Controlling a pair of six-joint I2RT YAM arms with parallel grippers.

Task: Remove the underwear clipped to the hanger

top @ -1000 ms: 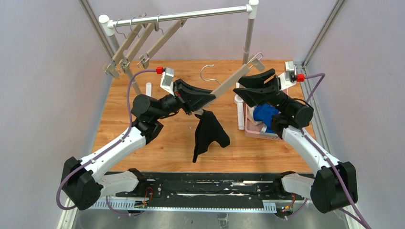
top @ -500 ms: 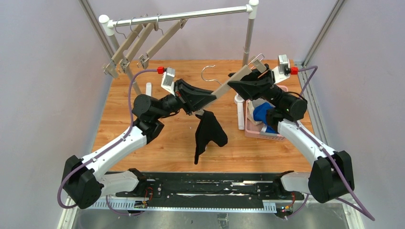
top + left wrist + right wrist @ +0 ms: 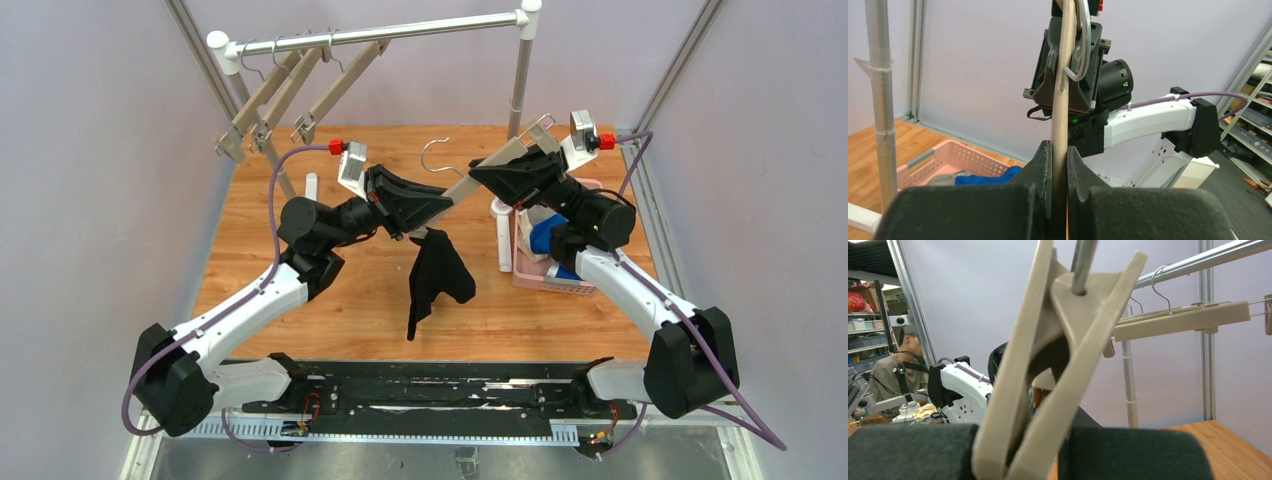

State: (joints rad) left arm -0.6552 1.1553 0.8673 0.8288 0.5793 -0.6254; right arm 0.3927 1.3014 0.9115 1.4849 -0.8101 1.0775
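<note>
A beige clip hanger [image 3: 480,178] is held in the air between both arms. My left gripper [image 3: 428,214] is shut on its bar, which also shows in the left wrist view [image 3: 1060,125]. The black underwear [image 3: 437,275] hangs from the clip just below my left gripper. My right gripper [image 3: 497,170] is shut on the hanger's bar near its right end, beside the clip. The blue underwear [image 3: 550,240] lies in the pink basket [image 3: 540,277] with a light grey piece beside it, mostly hidden by my right arm.
A metal rack rail [image 3: 400,33] at the back carries three empty beige hangers [image 3: 290,95]. Its right post [image 3: 520,75] and white foot [image 3: 503,240] stand next to the basket. The basket [image 3: 943,155] and rack post [image 3: 880,100] also show in the left wrist view.
My right gripper has moved up and left from above the basket to the hanger's bar near its right end and closed on it. The left gripper and the black underwear have stayed put.
</note>
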